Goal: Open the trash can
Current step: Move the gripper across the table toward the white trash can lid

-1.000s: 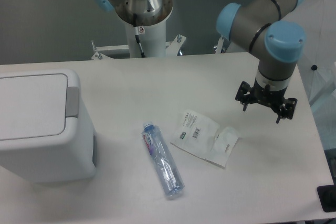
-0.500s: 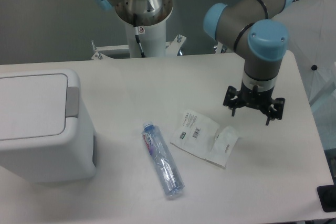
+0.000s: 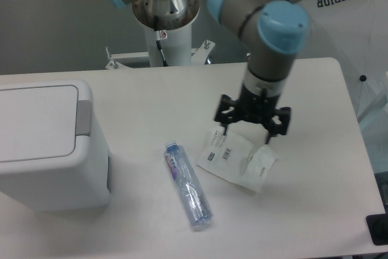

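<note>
With my gripper (image 3: pixel 247 132) spread and empty, well right of the shut trash can (image 3: pixel 51 144), I should cross high and press squarely on its grey tab (image 3: pixel 83 117).

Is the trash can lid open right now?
No, the flat lid lies closed on the trash can, and the gripper is far off, above the plastic packet.

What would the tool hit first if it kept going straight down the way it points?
Most likely the plastic packet lying flat on the table: the open tool points down right above it. Depth from this one view is uncertain.
</note>
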Tool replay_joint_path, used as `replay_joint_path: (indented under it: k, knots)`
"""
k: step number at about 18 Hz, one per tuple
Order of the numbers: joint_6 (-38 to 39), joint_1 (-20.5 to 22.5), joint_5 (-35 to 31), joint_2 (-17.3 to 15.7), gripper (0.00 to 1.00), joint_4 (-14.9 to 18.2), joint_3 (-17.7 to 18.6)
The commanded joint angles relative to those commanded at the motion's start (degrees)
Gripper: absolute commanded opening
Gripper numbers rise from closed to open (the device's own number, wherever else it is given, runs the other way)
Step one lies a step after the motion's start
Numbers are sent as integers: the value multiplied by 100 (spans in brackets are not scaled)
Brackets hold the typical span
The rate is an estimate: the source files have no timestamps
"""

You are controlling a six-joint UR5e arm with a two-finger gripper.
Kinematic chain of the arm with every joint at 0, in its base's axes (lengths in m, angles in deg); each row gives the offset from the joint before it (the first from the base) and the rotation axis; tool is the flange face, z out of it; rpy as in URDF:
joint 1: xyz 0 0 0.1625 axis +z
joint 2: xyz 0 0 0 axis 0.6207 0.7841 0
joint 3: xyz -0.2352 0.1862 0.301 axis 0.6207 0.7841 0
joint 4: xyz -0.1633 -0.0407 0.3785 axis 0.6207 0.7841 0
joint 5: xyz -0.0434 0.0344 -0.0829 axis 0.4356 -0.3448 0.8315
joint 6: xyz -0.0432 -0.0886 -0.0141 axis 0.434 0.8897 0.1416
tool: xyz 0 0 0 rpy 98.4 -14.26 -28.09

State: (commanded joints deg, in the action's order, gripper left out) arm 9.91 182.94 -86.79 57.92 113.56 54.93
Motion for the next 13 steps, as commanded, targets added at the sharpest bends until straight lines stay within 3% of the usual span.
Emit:
replay_joint_path:
  k: [4,7,13]
  knots:
    - [378,-166,802,-325,100,9,18]
    - [633,-430,874,-527,100,0,79]
    - [1073,-869,874,-528,100,-88,88]
